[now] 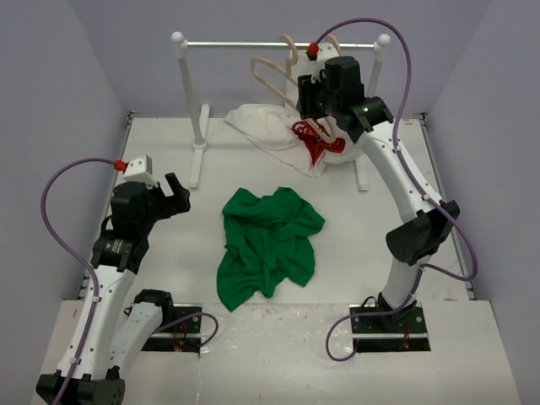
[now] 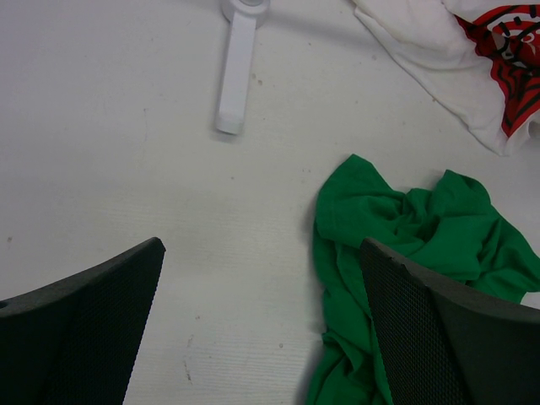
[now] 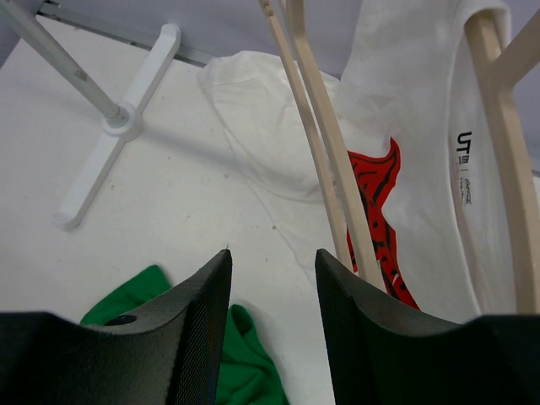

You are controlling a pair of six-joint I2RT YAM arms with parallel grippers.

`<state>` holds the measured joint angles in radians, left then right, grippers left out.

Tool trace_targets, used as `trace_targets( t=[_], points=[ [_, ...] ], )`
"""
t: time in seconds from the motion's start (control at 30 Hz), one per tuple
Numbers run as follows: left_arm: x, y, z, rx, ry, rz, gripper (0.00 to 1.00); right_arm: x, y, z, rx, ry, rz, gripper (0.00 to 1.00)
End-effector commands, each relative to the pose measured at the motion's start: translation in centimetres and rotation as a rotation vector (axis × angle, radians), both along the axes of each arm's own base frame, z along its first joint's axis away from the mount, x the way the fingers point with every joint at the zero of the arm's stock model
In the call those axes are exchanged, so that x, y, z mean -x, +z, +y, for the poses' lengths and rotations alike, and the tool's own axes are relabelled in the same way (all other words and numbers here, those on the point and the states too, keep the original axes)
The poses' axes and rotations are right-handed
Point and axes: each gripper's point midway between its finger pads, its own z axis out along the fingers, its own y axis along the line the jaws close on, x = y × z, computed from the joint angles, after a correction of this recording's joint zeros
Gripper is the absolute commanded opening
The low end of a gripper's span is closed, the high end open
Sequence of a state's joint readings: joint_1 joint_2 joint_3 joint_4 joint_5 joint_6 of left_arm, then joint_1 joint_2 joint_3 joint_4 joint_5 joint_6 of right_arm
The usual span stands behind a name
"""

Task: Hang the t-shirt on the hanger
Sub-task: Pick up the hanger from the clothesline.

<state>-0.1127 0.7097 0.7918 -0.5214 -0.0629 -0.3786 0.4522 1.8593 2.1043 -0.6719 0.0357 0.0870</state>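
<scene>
While the left arm (image 1: 114, 253) rises at the left of the table (image 1: 472, 354), its left gripper (image 1: 175, 194) hangs above the white surface with its 2 fingers (image 2: 84, 337) spread wide and nothing between them. In the left wrist view the bare table shows through the gap, and the green t-shirt (image 2: 405, 219) lies toward 3 o'clock, partly behind the right-hand finger.

Seen from the top camera, the t-shirt (image 1: 270, 245) sits crumpled in a heap at the middle of the table, at 3 o'clock from the left gripper and apart from it.

At 12 o'clock from the heap stands a white rack (image 1: 245, 44), and the pale wooden hanger (image 1: 272, 74) hangs from its rail with no cloth on it. Below it a white shirt (image 1: 270, 125) with a red print lies bunched at the back of the table.

The right gripper (image 1: 304, 94) is raised at 3 o'clock of the hanger, just beside it. In the right wrist view its fingers (image 3: 186, 337) are parted by a narrow gap that holds nothing, and the hanger's thin bars (image 3: 325, 143) run down at 1 o'clock from that gap.
</scene>
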Motion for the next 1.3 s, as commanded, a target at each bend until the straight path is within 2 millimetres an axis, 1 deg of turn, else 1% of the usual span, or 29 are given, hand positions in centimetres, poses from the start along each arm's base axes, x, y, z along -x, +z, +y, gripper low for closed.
trace_targets(
  t=[0.0,0.13,0.23,0.37,0.47,0.5,0.67,0.73,0.77,0.9,0.93,1.03,1.13,1.23,1.27],
  points=[
    [-0.5,0.6,-0.4,-0.006,-0.03,-0.036,1.0,0.0,3.7,-0.3,-0.017,0.006,-0.099,0.47],
    [-0.6,0.5,-0.5,-0.005,-0.036,-0.032,1.0,-0.8,3.3,-1.1,0.003,-0.026,-0.101,0.47],
    [-0.6,0.4,-0.6,-0.005,-0.041,-0.029,1.0,-1.7,2.5,-1.6,0.004,-0.045,-0.092,0.46],
    [-0.6,0.4,-0.7,-0.003,-0.045,-0.028,1.0,-2.3,1.3,-1.7,0.011,-0.044,-0.072,0.46],
    [-0.6,0.3,-0.7,-0.004,-0.047,-0.025,1.0,-2.0,0.3,-0.9,-0.001,-0.003,-0.04,0.46],
    [-0.7,0.3,-0.8,-0.004,-0.048,-0.025,1.0,-2.0,0.2,-0.9,-0.005,-0.003,-0.036,0.47],
    [-0.7,0.3,-0.8,-0.004,-0.052,-0.023,1.0,-1.9,-1.8,-0.5,-0.01,0.012,0.01,0.46],
    [-0.7,0.2,-0.8,-0.003,-0.054,-0.022,1.0,-1.8,-2.4,-0.3,-0.014,0.015,0.021,0.43],
    [-0.7,0.2,-0.8,-0.003,-0.054,-0.022,1.0,-1.8,-2.8,-0.3,-0.013,0.016,0.028,0.41],
    [-0.7,0.3,-0.8,-0.002,-0.054,-0.024,1.0,-1.7,-4.1,-0.3,-0.008,0.015,0.049,0.4],
    [-0.6,0.3,-0.9,-0.002,-0.055,-0.025,1.0,-1.7,-4.4,-0.3,-0.007,0.015,0.054,0.38],
    [-0.6,0.3,-0.9,-0.002,-0.055,-0.026,1.0,-1.7,-5.0,-0.2,-0.007,0.013,0.065,0.25],
    [-0.6,0.3,-0.9,-0.002,-0.055,-0.026,1.0,-1.6,-5.0,-0.4,-0.007,0.008,0.063,0.15],
    [-0.6,0.3,-0.9,-0.003,-0.057,-0.026,1.0,-1.6,-4.5,-0.4,-0.015,0.006,0.052,0.06],
    [-0.6,0.3,-0.9,-0.003,-0.056,-0.028,1.0,-1.6,-4.3,-0.4,-0.018,0.007,0.049,0.04]
  ],
)
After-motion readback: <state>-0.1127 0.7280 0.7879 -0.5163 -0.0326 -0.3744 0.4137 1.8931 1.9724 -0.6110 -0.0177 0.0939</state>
